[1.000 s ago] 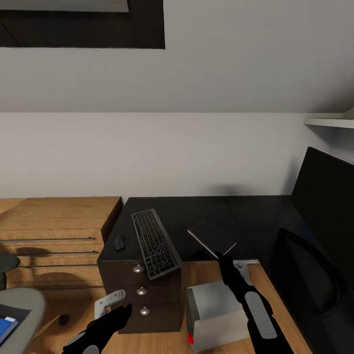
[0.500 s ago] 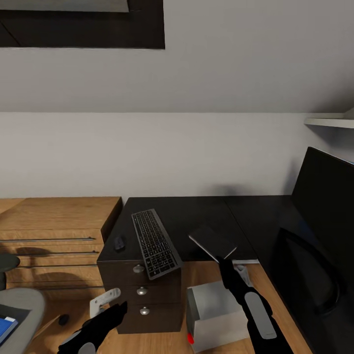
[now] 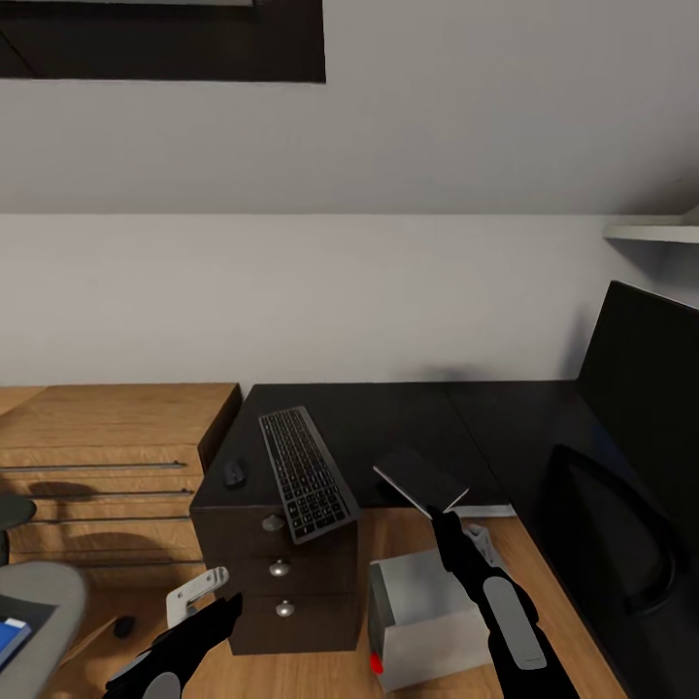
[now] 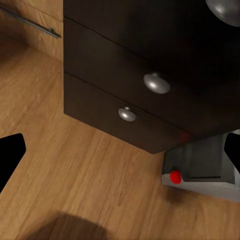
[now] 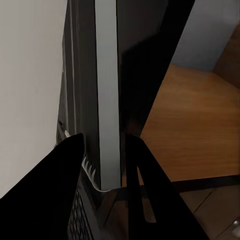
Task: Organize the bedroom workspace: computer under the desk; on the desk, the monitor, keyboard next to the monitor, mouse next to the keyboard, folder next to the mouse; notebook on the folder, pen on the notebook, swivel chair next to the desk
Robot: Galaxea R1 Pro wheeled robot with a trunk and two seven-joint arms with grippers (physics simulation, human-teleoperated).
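Notebook held over the desk's front edge, folder not yet moved

The thin dark notebook (image 3: 420,479) is clamped in the right tool (image 3: 436,513) above the glossy black desk (image 3: 388,417). Slim black keyboard (image 3: 304,473), small dark mouse (image 3: 234,473) and black monitor (image 3: 646,388) sit on it; grey computer tower (image 3: 427,616) below. The blue folder (image 3: 8,636) waits on the grey chair (image 3: 44,602). Left tool (image 4: 120,150) hangs released.

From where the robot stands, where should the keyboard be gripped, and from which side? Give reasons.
Probably grip the keyboard at its near short end, which overhangs the desk edge above the drawer unit. That lets one finger pass under and one over the thin slab. Approach from the front, likely with the open left gripper.
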